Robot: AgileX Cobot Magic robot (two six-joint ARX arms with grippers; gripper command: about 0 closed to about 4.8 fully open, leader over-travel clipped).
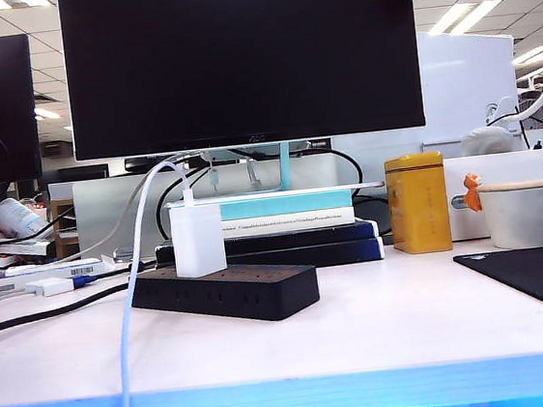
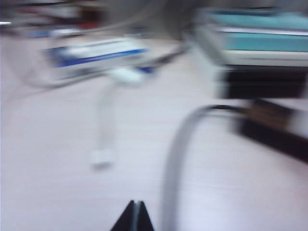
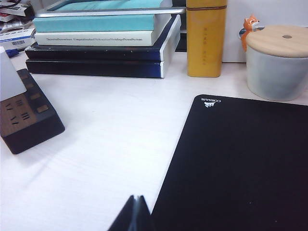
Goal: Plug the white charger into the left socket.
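The white charger (image 1: 198, 240) stands upright on the left end of the black power strip (image 1: 252, 291). It covers the left socket, which is hidden. Its thin white cable (image 1: 132, 306) loops up and then hangs over the table's front edge. The right wrist view shows a corner of the charger (image 3: 9, 77) on the strip (image 3: 29, 115), well away from my right gripper (image 3: 137, 197), which is shut and empty over the table beside the black mat. My left gripper (image 2: 137, 202) is also shut and empty, above bare table near a blurred cable (image 2: 175, 159). Neither gripper appears in the exterior view.
A stack of books (image 1: 275, 237) lies behind the strip under the monitor (image 1: 242, 61). A yellow tin (image 1: 417, 203) and a lidded white cup (image 1: 530, 210) stand at the right. A black mouse mat (image 1: 542, 277) covers the right front. A flat white gadget (image 1: 52, 285) lies at the left.
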